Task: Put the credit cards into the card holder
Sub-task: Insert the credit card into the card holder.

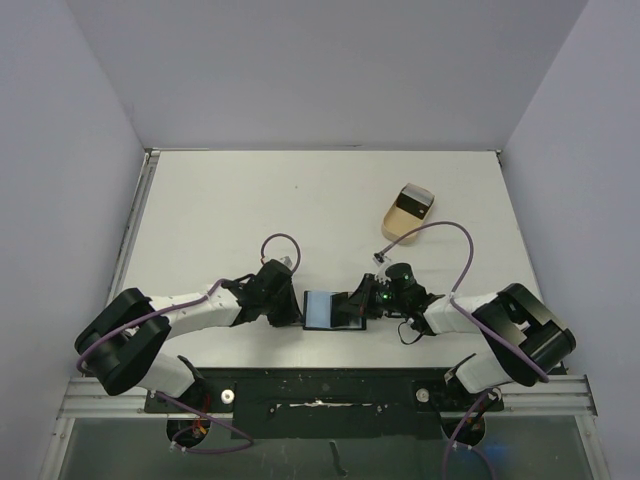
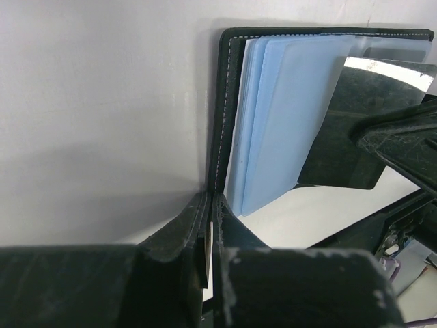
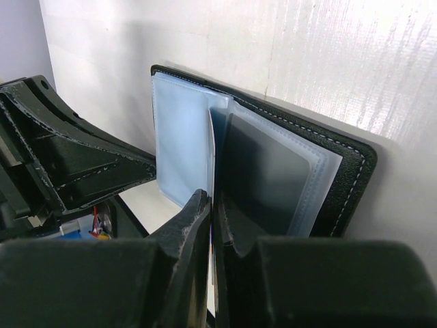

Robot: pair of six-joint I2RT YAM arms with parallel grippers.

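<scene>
The black card holder (image 1: 322, 308) lies open at the table's near edge, its bluish sleeves fanned out (image 2: 273, 116). My left gripper (image 2: 213, 198) is shut on the edge of its black cover (image 2: 229, 102). Opposite it, my right gripper (image 3: 212, 198) is shut on a thin dark credit card (image 2: 362, 116). The right wrist view shows this card edge-on (image 3: 212, 150) between the sleeves. Its leading edge sits in front of a blue sleeve in the left wrist view. Another dark card (image 3: 266, 171) shows inside a clear sleeve against the right cover (image 3: 348, 171).
A beige oval tray (image 1: 395, 222) stands at the back right and holds a tan card and a dark one (image 1: 413, 203). Both arms meet over the holder, their cables looping above them. Grey walls close the table on three sides.
</scene>
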